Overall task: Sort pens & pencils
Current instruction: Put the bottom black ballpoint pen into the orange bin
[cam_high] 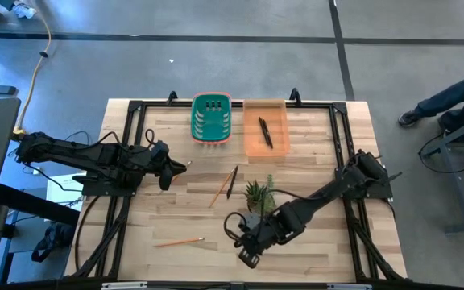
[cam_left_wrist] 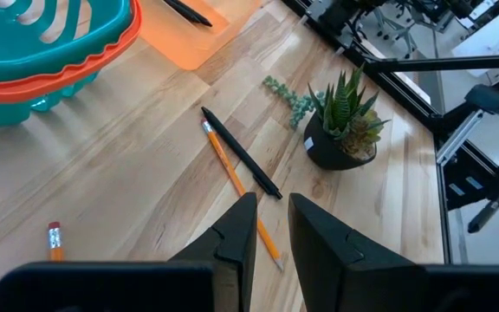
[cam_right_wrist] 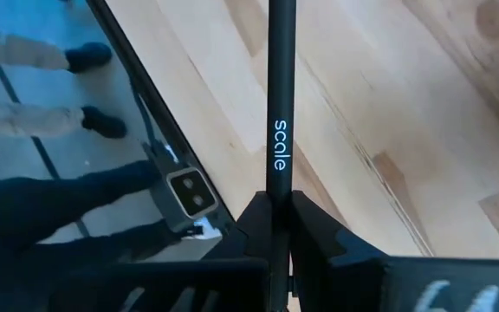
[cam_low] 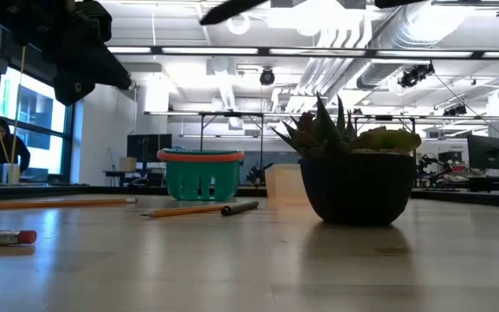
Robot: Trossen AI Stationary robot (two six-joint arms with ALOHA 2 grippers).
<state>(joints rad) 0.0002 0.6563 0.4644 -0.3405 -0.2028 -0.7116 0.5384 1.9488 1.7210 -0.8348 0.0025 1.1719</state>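
Observation:
My right gripper hangs over the table's near edge, shut on a black pen printed "scale". My left gripper waits at the table's left, narrowly open with nothing between its fingers. A pencil and a black pen lie side by side mid-table. Another pencil lies flat near the front left. Two more pens lie in the orange bin. The teal basket stands to the left of that bin. My right gripper pinches the pen's barrel between its two fingers, and the pen's long part sticks out ahead past the fingertips. The fingers slant downward. The pen is lifted clear of the wooden table below.
A small potted succulent stands just beyond my right gripper. A black frame rail runs round the table. A person's legs show past the table's right edge. Bare wood lies between the front pencil and my left arm.

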